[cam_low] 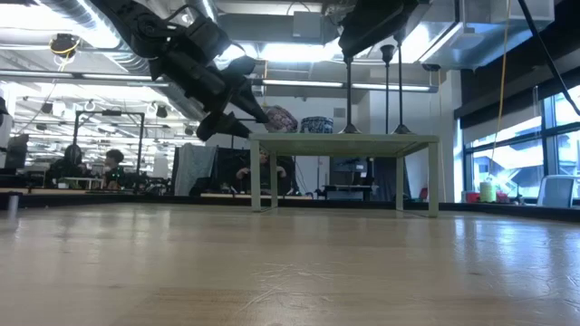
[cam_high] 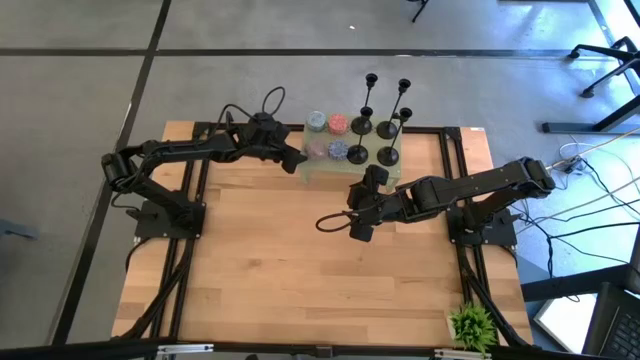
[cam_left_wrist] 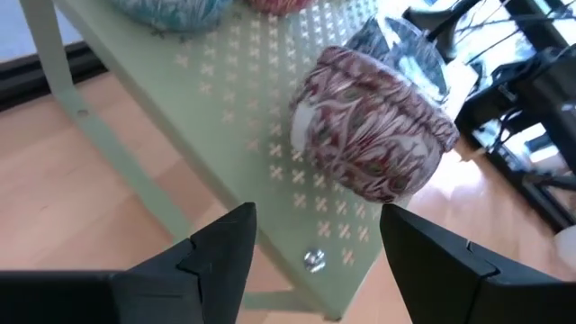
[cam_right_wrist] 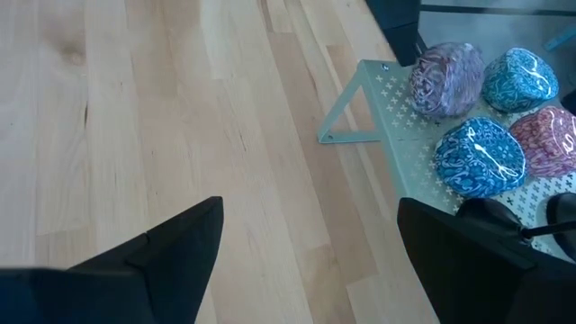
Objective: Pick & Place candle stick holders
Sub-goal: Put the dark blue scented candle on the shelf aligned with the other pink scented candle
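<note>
Four black candle stick holders (cam_high: 380, 128) stand upright in a square cluster on the three o'clock half of a pale green perforated stand (cam_high: 318, 172), which sits on the wooden bench (cam_high: 260, 270) at its twelve o'clock edge. Four patterned round ornaments (cam_high: 327, 137) occupy the nine o'clock half of the same stand. The left pincer (cam_high: 292, 158) hovers at the stand's nine o'clock end, fingers apart and empty, facing a reddish patterned ornament (cam_left_wrist: 373, 135). The right pincer (cam_high: 360, 228) hangs above the bench at six o'clock of the stand, near it, fingers spread wide, gripping nothing. A small green plant (cam_high: 472, 325) sits at the bench's five o'clock corner.
</note>
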